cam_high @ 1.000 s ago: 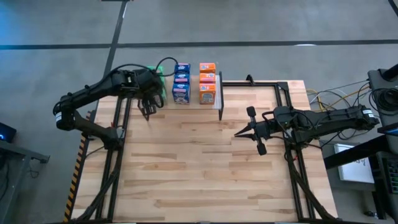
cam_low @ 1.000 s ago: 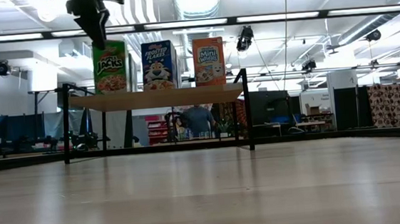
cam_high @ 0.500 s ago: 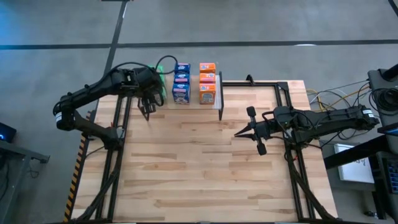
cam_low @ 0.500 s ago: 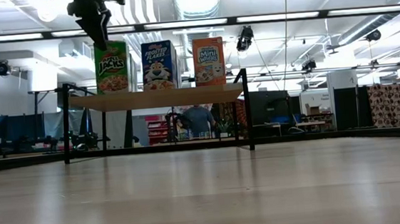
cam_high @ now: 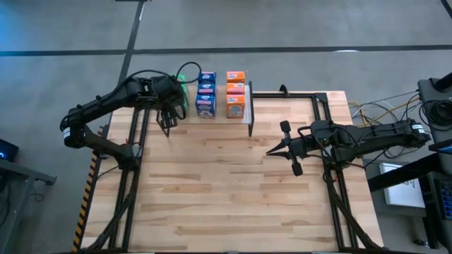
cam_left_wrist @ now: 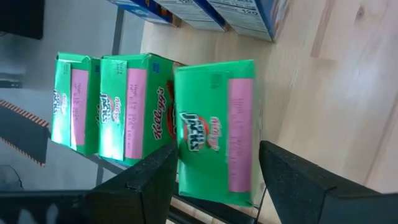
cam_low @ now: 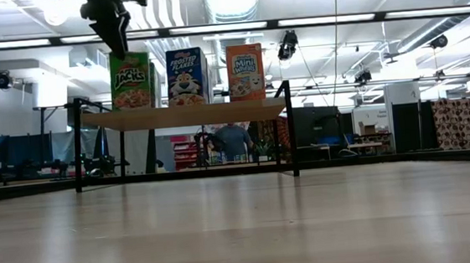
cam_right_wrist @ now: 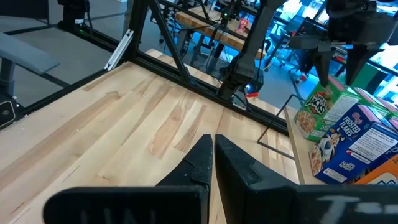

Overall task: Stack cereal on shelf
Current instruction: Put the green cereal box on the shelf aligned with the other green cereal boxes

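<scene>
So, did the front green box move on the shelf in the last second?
Yes, slightly. In the low view the green box shifted sideways toward the blue box half a second ago, then returned; the shelf stayed fixed.

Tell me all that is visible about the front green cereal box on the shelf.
The front green box is a small cardboard carton, bright green with a pink panel on its top and a printed logo. It stands upright on the shelf, first of three green boxes in a row, beside the blue boxes. The left hand is above it with fingers apart, one on each side; whether they touch the box I cannot tell.
</scene>
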Controlling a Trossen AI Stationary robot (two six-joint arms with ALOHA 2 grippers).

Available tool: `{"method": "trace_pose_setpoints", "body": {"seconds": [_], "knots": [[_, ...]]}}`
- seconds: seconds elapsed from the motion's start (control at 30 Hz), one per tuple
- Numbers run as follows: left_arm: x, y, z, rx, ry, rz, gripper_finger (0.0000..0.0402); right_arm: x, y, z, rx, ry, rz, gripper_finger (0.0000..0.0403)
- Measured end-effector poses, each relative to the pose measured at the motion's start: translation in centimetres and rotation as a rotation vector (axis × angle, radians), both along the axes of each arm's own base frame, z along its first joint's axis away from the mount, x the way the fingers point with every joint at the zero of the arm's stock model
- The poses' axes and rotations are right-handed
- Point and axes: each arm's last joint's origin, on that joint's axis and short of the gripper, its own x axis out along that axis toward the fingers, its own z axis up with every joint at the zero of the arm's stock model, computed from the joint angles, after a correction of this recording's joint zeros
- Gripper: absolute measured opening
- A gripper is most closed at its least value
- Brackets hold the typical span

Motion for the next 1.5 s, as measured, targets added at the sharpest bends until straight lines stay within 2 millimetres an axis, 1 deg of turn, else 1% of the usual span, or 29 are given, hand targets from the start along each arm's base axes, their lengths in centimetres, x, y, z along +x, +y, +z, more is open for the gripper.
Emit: {"method": "trace_pose_setpoints", "body": {"seconds": [0.17,0.37,0.5,0.73,0.8,0.87,0.97,1.07,1.2,1.33,1.5], "knots": [[-0.1,0.1,0.1,0.05,0.025,0.017,0.0218,0.0,0.0,0.0,0.0,0.0,0.0,0.0009],[-0.4,0.1,0.2,0.063,0.028,0.02,0.0219,0.0,0.0,0.0,0.0,0.0,0.0,0.0009],[-0.5,-0.1,1.0,0.065,-0.003,0.032,0.0219,0.0,0.0,0.0,-0.006,-0.001,0.001,0.0009],[-0.6,-1.1,3.3,-0.03,-0.175,0.061,0.0219,0.0,0.0,0.0,-0.007,-0.002,0.002,0.0009],[-0.6,-1.5,3.5,-0.066,-0.202,0.08,0.0219,0.0,0.0,0.0,-0.009,-0.002,0.002,0.0009],[-0.8,-2.0,3.3,-0.11,-0.181,0.091,0.0214,0.0,0.0,0.0,-0.013,-0.003,0.003,0.0009],[-1.0,-2.7,2.4,-0.171,-0.122,0.104,0.0194,0.0,0.0,0.0,-0.015,-0.003,0.003,0.0009],[-0.7,-2.9,1.2,-0.185,-0.08,0.11,0.0162,0.0,0.0,0.0,-0.017,-0.004,0.004,0.0009],[-0.6,-2.6,-0.1,-0.117,-0.016,0.155,0.0114,0.0,0.0,0.0,-0.023,-0.005,0.005,0.0009],[-0.6,-2.4,-0.3,-0.047,0.016,0.17,0.0076,0.0,0.0,0.0,-0.034,-0.008,0.007,0.0009],[-0.6,-2.3,-0.3,-0.034,0.021,0.169,0.005,0.0,0.0,0.0,-0.039,-0.009,0.008,0.0009]]}}
